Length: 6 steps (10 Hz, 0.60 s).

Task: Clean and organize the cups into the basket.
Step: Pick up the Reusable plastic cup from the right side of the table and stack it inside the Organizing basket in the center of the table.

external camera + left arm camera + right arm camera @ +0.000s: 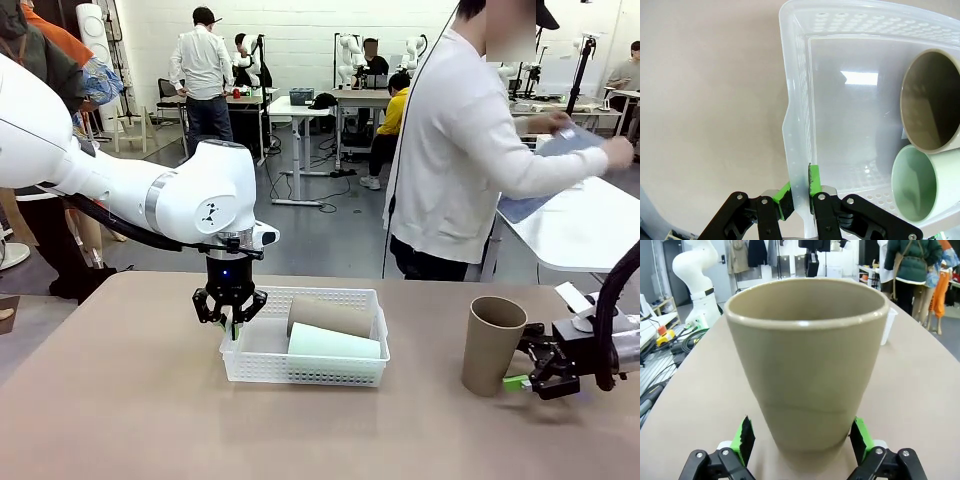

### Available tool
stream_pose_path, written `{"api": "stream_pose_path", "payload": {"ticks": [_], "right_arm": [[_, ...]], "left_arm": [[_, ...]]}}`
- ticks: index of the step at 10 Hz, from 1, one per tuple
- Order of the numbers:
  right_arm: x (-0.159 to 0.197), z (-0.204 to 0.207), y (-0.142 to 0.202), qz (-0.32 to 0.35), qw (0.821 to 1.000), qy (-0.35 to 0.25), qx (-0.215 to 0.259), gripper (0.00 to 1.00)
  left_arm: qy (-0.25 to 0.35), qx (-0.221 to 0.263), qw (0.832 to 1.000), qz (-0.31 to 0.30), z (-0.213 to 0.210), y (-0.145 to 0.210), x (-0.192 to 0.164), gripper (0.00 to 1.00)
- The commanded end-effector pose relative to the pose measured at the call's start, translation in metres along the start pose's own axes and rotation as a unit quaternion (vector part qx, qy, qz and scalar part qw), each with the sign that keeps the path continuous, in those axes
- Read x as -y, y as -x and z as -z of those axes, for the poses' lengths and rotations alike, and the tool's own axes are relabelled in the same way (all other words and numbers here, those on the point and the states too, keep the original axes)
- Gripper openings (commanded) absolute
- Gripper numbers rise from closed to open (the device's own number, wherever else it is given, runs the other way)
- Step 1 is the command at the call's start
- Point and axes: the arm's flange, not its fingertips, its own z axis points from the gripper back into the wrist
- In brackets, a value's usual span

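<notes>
Left claw (pixel 231 322): pinching the short end wall of the basket (pixel 300 368).
Right claw (pixel 528 375): spread wide, one pad on each side of the standing cup (pixel 490 345), low down.
Cups: the standing cup is upright on the desk (pixel 130 400), right of the basket. A brown cup (pixel 330 316) and a green cup (pixel 335 345) lie inside.
Do it well: squeeze evenly, lift straight up, and lay it in the basket's bare part.

basket (pixel 300 368) floor: 9 o'clock half bare; 3 o'clock half: two lying cups (pixel 335 344) | 9 o'clock wall: left gripper (pixel 233 328) clamped there | table (pixel 430 400) toward upright cup (pixel 490 345) at 3 o'clock: free
</notes>
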Motion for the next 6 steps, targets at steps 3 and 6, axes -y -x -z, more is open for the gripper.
{"api": "stream_pose_path", "payload": {"ticks": [3, 6], "right_arm": [[0.016, 0.024, -0.011, 0.000, 1.000, -0.014, 0.020, 1.00], [0.016, 0.031, -0.016, -0.028, 0.999, -0.034, 0.032, 0.40]], "left_arm": [[0.000, 0.005, 1.000, 0.005, -0.001, 0.000, -0.001, 0.00], [0.000, 0.005, 1.000, 0.005, -0.001, 0.000, -0.001, 0.00]]}}
